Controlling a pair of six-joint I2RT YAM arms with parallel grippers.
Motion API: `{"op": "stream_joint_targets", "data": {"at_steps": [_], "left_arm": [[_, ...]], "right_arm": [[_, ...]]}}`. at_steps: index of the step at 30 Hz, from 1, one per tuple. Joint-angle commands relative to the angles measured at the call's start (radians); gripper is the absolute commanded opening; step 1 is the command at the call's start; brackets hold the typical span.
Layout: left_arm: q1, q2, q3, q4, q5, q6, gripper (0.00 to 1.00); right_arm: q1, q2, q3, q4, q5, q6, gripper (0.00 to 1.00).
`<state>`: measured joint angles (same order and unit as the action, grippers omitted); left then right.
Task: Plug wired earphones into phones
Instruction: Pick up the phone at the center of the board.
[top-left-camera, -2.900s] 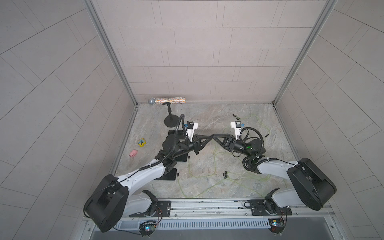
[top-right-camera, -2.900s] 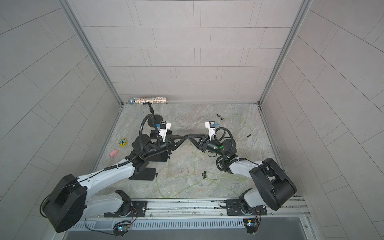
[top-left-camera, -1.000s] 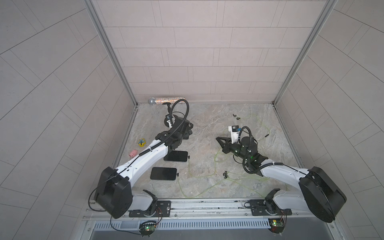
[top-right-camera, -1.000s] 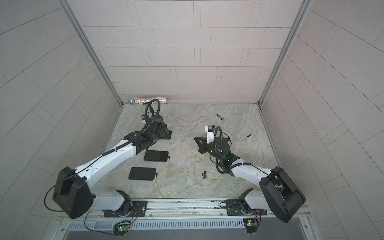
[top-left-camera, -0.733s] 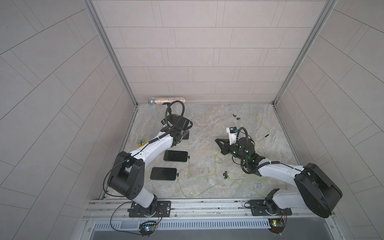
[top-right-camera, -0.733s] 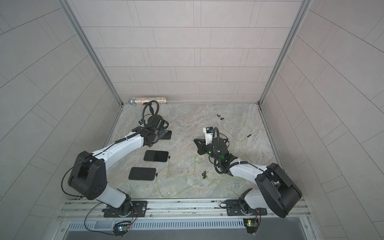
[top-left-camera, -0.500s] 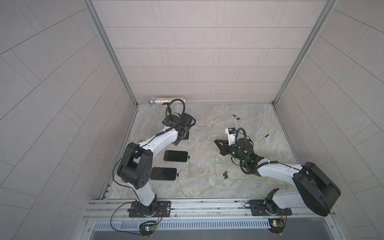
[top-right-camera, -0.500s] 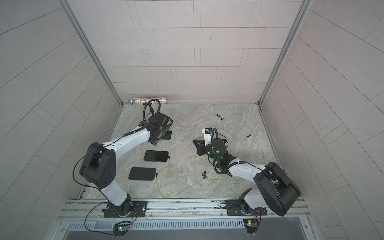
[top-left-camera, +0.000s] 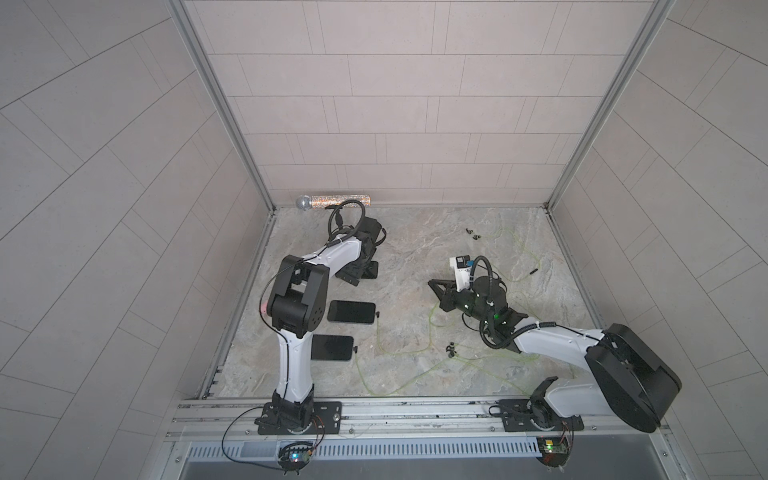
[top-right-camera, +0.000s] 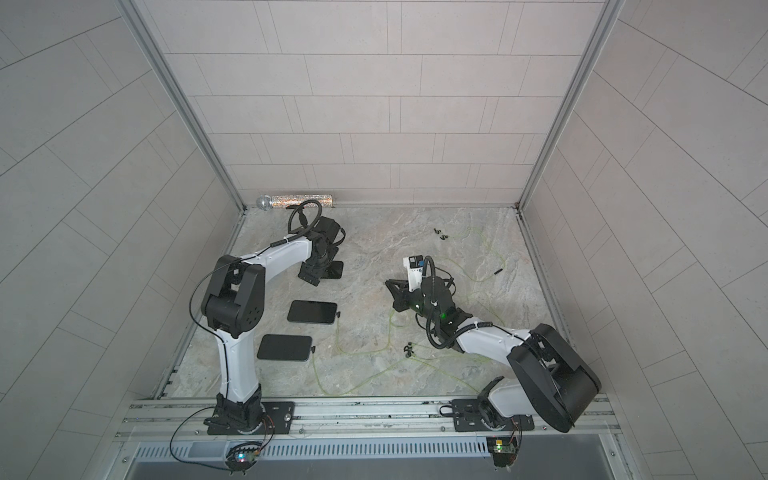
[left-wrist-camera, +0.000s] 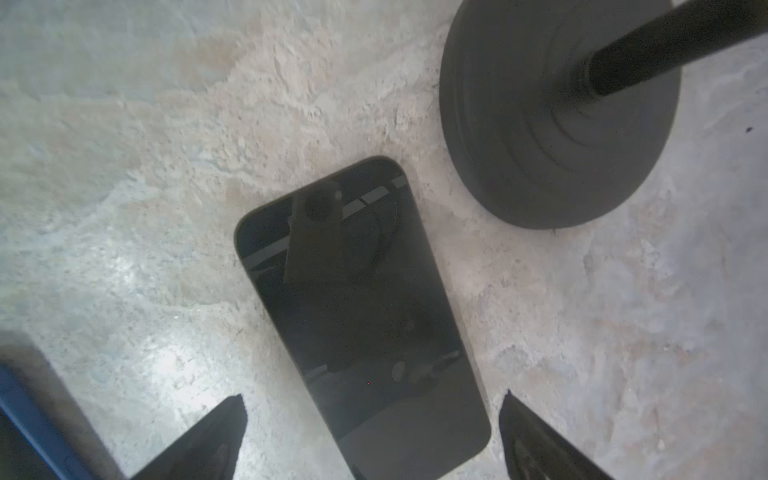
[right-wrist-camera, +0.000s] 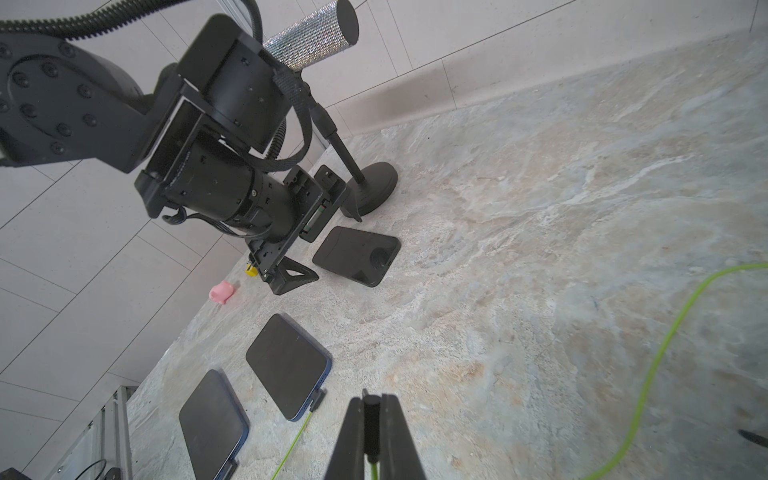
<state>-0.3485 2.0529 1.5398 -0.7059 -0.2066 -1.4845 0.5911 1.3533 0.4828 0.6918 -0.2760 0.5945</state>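
Glossy phone (left-wrist-camera: 357, 316), rough matt tabletop (left-wrist-camera: 124, 166)

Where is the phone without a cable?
On the left side, the phone lies under the open left claw, beside the stand's round base; see the left wrist view.

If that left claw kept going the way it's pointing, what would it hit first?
Most likely the black phone lying flat on the table: the left claw hangs open over it, a jaw toward each side. The round stand base sits aside.
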Motion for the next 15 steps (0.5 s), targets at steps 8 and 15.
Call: {"op": "stream_joint_targets", "data": {"at_steps": [8, 15], "left_arm": [[0.01, 0.122, 0.164, -0.156, 0.023, -0.005, 1.0], [0.01, 0.173, 0.264, -0.279, -0.007, -0.028, 1.0]], "right_arm": [[0.008, -0.01, -0.005, 0.015, 0.017, -0.022, 0.0], [0.007, -0.022, -0.011, 0.018, 0.018, -0.024, 0.0]]}}
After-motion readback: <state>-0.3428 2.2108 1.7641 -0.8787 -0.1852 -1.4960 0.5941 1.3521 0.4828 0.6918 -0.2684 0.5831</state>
